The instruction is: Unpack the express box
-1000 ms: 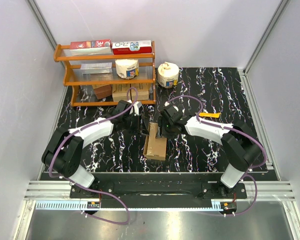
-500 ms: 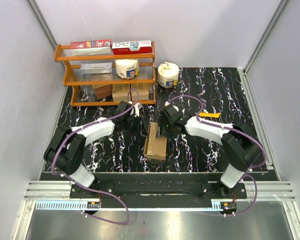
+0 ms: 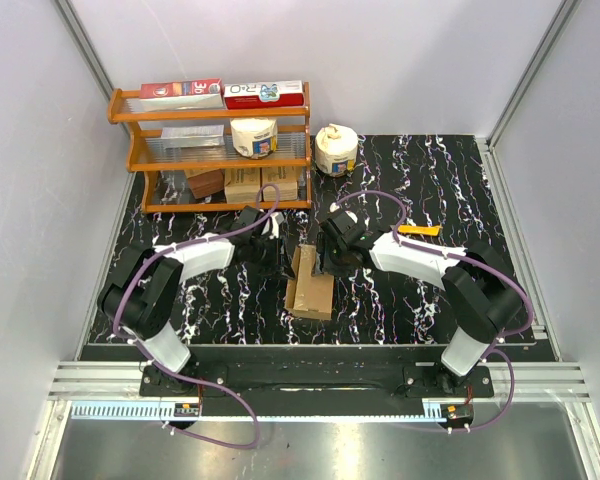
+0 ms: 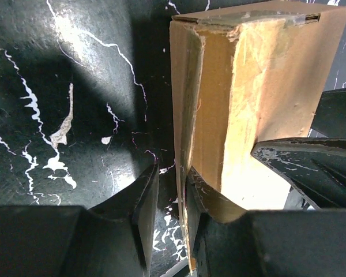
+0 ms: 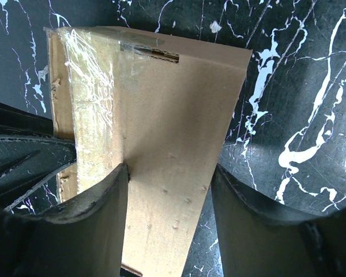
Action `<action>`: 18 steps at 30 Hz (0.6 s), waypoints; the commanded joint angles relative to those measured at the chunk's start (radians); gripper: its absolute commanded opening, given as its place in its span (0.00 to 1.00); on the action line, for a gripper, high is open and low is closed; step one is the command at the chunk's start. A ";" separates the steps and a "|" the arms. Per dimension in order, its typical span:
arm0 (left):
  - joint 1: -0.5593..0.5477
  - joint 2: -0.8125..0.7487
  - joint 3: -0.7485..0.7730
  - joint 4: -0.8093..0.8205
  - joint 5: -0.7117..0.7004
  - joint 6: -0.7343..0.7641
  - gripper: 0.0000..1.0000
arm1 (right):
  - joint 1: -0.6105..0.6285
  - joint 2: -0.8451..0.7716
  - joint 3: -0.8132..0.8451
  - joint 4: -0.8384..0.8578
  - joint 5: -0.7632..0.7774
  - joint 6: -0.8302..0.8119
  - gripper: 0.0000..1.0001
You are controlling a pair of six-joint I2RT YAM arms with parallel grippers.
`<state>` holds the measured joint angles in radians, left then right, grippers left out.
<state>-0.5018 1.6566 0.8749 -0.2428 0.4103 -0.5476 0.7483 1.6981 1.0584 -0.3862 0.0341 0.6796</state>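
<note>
Express box [image 3: 311, 283] before orange wooden rack [image 3: 220, 163]

My left arm [image 3: 185, 262] and right arm [image 3: 420, 255] stretch inward, wrists low. My left claw [image 4: 168, 182] pinches one thin wall of the express box [image 4: 242, 104]; my right claw [image 5: 170, 173] clamps across its width.

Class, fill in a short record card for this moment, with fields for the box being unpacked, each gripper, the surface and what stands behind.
express box: brown cardboard with clear tape on one face, lying between the two arms
left gripper: fingers close together astride one cardboard edge of the box; firm grip unclear
right gripper: closed across the box's width, a finger on each side
table: black with white veins
orange rack: at the far left, holding cartons and a roll
</note>
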 commanded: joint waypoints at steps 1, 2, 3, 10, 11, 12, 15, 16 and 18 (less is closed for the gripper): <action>0.040 0.031 -0.025 0.029 0.051 -0.023 0.28 | -0.004 0.037 -0.012 -0.102 0.141 -0.017 0.53; 0.045 0.034 -0.039 0.049 0.080 -0.034 0.27 | -0.004 0.037 -0.012 -0.102 0.138 -0.018 0.53; 0.048 0.038 -0.045 0.087 0.134 -0.055 0.25 | -0.004 0.037 -0.011 -0.100 0.135 -0.017 0.53; 0.054 0.043 -0.030 0.100 0.196 -0.064 0.00 | -0.006 0.003 -0.008 -0.100 0.130 -0.017 0.54; 0.054 0.034 -0.027 0.094 0.191 -0.061 0.00 | -0.004 -0.006 -0.006 -0.100 0.130 -0.015 0.54; 0.054 0.011 -0.022 0.076 0.180 -0.060 0.00 | -0.006 -0.015 -0.003 -0.102 0.128 -0.017 0.56; 0.054 -0.047 0.010 0.015 0.153 -0.049 0.00 | -0.004 -0.054 0.006 -0.111 0.133 -0.014 0.60; 0.054 -0.061 0.030 -0.002 0.148 -0.045 0.00 | -0.003 -0.073 0.012 -0.115 0.141 -0.014 0.61; 0.054 -0.104 0.052 -0.059 0.130 -0.035 0.00 | -0.004 -0.103 0.021 -0.125 0.150 -0.017 0.66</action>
<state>-0.4538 1.6733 0.8562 -0.2005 0.5602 -0.6025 0.7494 1.6730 1.0599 -0.4110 0.0452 0.6800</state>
